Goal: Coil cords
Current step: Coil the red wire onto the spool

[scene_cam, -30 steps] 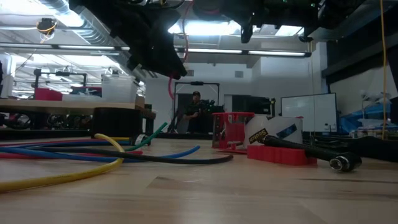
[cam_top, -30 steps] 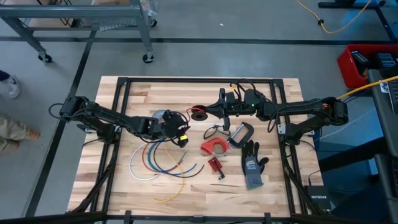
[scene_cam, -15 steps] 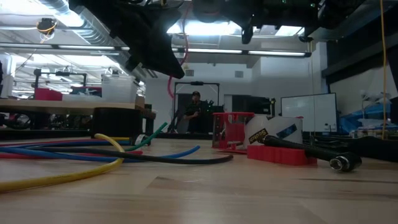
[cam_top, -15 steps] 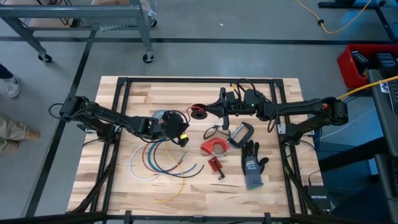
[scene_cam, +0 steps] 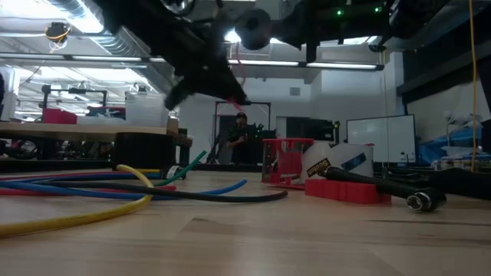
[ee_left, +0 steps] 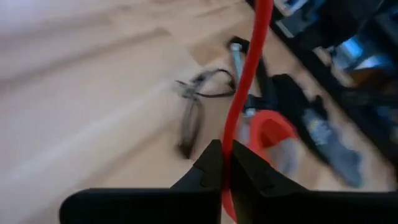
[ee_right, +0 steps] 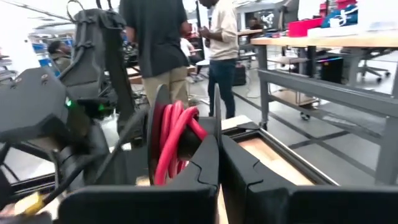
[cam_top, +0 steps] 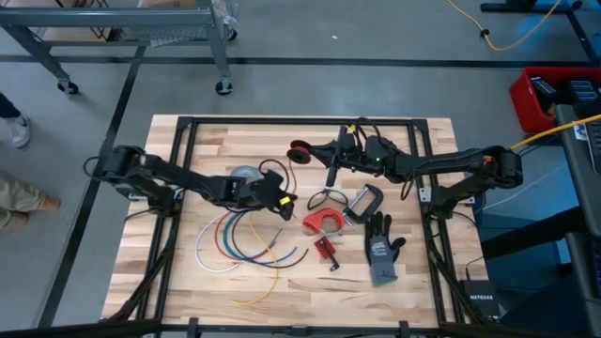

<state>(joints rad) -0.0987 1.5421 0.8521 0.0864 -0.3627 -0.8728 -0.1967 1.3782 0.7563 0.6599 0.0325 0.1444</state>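
Observation:
A red cord is wound into a small coil [cam_top: 300, 150] on a black spool, held above the table's far middle by my right gripper [cam_top: 315, 152], which is shut on it. The cord's free length [ee_left: 249, 74] runs from the coil to my left gripper [cam_top: 285, 201], shut on it near the table's centre. Several loose cords lie in flat arcs on the wood at the near left, among them a white one [cam_top: 201, 250], a blue one [cam_top: 225, 246] and a yellow one [cam_top: 267, 282]. In the low view the red cord [scene_cam: 235, 78] slants up from my left gripper [scene_cam: 239, 100]. My left gripper pinches the free length of the red cord [ee_left: 232, 134] between its two fingers, which lie across it. The fingers slant down toward the table's right. The cord rises from them toward the coil, clear of the table. My right gripper pinches the rim of the coil's black spool between its two fingers. The fingers come in level from the table's right. The coil stands on edge beside the fingers, lifted clear of the table.
A grey tape roll [cam_top: 246, 176] lies just left of my left gripper. A red tape dispenser [cam_top: 324, 222], a clamp [cam_top: 364, 202], a thin black wire loop [cam_top: 324, 197], a small red part [cam_top: 326, 249] and a grey glove [cam_top: 380, 249] fill the centre right.
My left gripper has shut on the red cord, rolled about its own line, and moved a little toward the table's right edge. My right gripper has turned at the wrist, swinging the coil toward the far edge. The stretch of cord between them now slants more steeply.

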